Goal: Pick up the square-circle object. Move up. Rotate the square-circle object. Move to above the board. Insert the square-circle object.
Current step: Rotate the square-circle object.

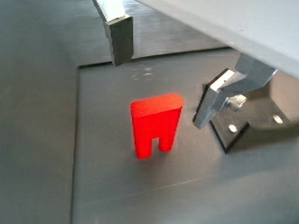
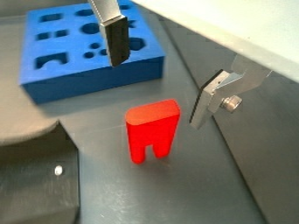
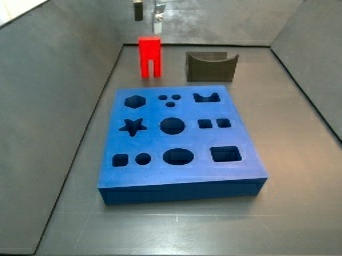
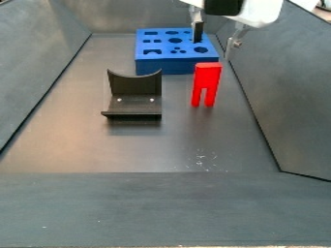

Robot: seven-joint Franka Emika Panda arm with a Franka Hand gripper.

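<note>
The small bright red elongated block with two prong-like legs, the square-circle object [image 4: 207, 83], stands upright on the dark floor with its legs down and its solid body on top, so its long axis is vertical. It sits between the dark olive-brown notched holder [image 4: 132, 95] and the grey side wall, just short of the large thick blue board [image 3: 177, 140] with its shaped cut-outs. The end effector [image 2: 163, 63] hangs directly above the red block, clear of it, with its two silver fingers [image 2: 114, 32] spread wide and nothing between them. In both wrist views the block lies in the gap between the fingers, so a straight descent looks enough to straddle it.
</note>
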